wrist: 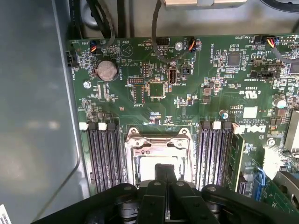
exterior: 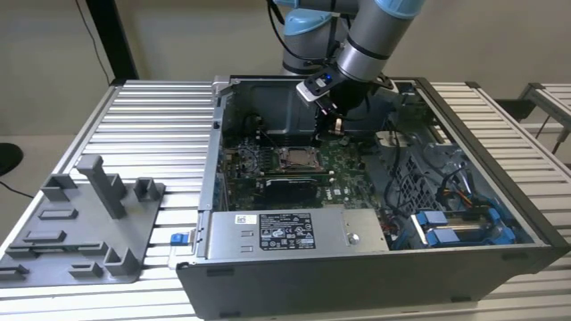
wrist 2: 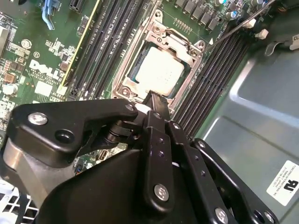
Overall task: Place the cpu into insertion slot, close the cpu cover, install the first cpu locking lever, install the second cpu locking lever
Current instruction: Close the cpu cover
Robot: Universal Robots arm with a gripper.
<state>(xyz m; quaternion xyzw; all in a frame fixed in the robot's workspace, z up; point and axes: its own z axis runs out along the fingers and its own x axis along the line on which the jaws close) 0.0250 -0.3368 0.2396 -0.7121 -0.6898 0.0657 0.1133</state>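
Since it all comes down to where the gripper sits relative to the socket, that's what I looked at.

Biggest stuff first: the slatted table [exterior: 152,120] carries an open computer case [exterior: 357,281] that takes up the middle and the exterior view's right. The arm [exterior: 375,33] drops in from the top centre of that frame. Inside the case lies the green board [wrist: 210,93], flat on the floor of the box.

The gripper [exterior: 337,127] hangs over the board in the upper middle of the exterior view. Its fingers look pressed together with nothing between them, as far as I can see.

The insertion slot [exterior: 295,158] is dead centre in that view, so it lies down and toward the exterior view's left from the fingertips, close by. It's pretty much square, so there's no real long axis. It sits between two banks of long black memory slots [wrist: 105,158].

In both wrist views the closed tip overlaps the slot's near edge. Whether it actually touches metal or just hovers above it, I can't tell.

The cpu cover [wrist 2: 184,44] looks folded down flat on the slot. The cpu [wrist 2: 159,70] is seated inside, with its pale silvery top showing through the cut-out. I can't make out how the levers stand.
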